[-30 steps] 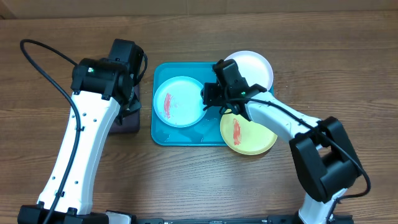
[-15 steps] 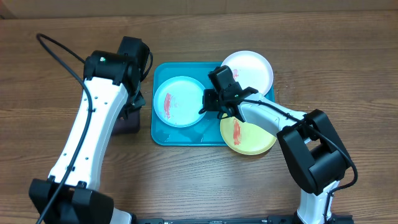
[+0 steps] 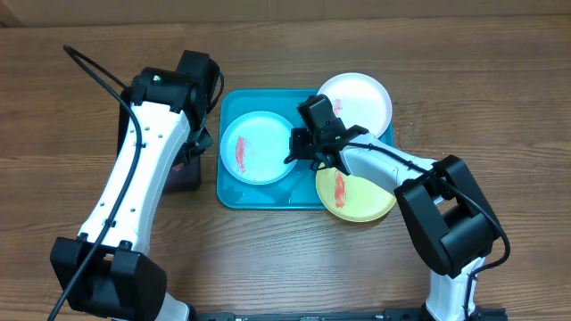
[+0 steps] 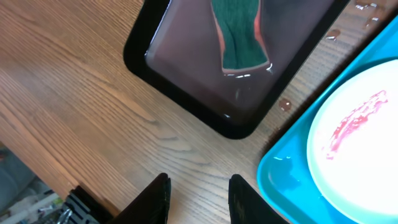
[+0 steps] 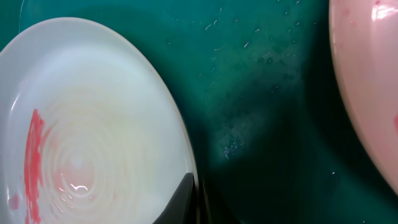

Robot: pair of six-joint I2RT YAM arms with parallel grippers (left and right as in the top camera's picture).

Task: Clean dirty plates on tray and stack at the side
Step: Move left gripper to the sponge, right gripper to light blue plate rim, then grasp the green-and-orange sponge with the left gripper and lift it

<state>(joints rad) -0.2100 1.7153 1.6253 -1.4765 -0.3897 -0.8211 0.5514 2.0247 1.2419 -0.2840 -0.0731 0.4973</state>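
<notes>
**Right gripper (image 5: pixel 194 190) sitting at the light blue plate (image 3: pixel 257 147)**

On the wooden worktop (image 3: pixel 268 259), the turquoise tray (image 3: pixel 259 193) is lying mid-frame in the overhead view. The light blue plate, red-smeared, is sitting in its left half. The white plate (image 3: pixel 361 100) is overlapping its upper right corner and the yellow-green plate (image 3: pixel 361 198) its lower right. The black tray (image 4: pixel 180 99) at left is holding a green sponge (image 4: pixel 239 37). The left gripper (image 4: pixel 198 199) is hanging over bare worktop, fingers apart and empty. The right gripper is holding its fingers together at the light blue plate's right rim.

Finished in white on the long links of left arm (image 3: pixel 134 192) and right arm (image 3: pixel 384 165), in black at the blocky joint housings. Fitted with a thin black cable (image 3: pixel 96 71), looping out at 10 o'clock from the left arm; another run along the right forearm. Tipped, at the left gripper (image 4: pixel 198 186), with two black rounded fingers (image 4: pixel 155 199).
</notes>
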